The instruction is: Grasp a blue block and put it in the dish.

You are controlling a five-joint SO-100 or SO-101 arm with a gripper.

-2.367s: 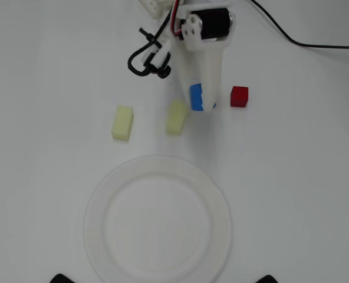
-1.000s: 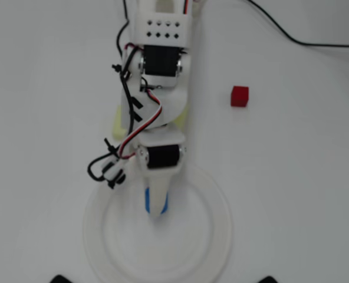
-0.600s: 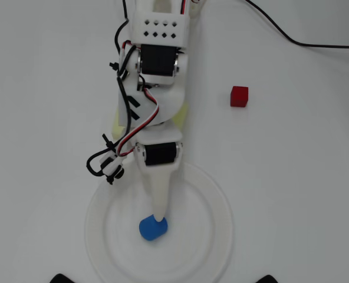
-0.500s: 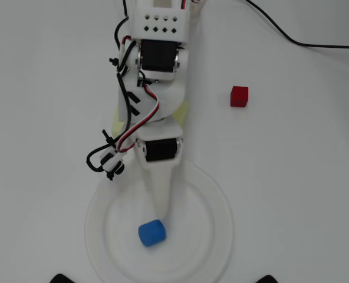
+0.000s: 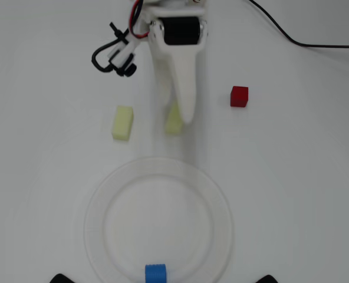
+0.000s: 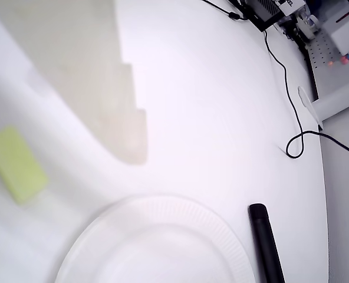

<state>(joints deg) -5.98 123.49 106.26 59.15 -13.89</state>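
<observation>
A: One blue block (image 5: 155, 274) only, sitting inside the dish (image 5: 98, 194) at its rim, on the side farthest from the arm, at the bottom edge of the overhead view. So task looks done, I'd say.

B: Pincer (image 5: 187, 118)?

A: Empty, well apart from the block, up past the dish's far rim, tip just beside a pale yellow block (image 5: 174, 121). Its fingers are apart; overhead shows one white tapered finger, and the wrist view only a blurred pale edge.

B: Direction from pincer to block?

A: Straight across the dish, whole plate between them. Block's a short cylinder w/ ridged side; it seems to lie on its side, but it's cut by the frame edge, so not sure.

B: Materials?

A: Dish is thin, white, flat, w/ faintly ribbed wide rim, clearer in the wrist view (image 6: 221, 227). Worktop (image 5: 292, 177) is plain matte white. Second yellow block (image 5: 122, 122) lies beyond the dish's rim too. Red cube (image 5: 239, 96) farther off to the right in overhead view. Both hard-edged, likely foam or plastic.
</observation>
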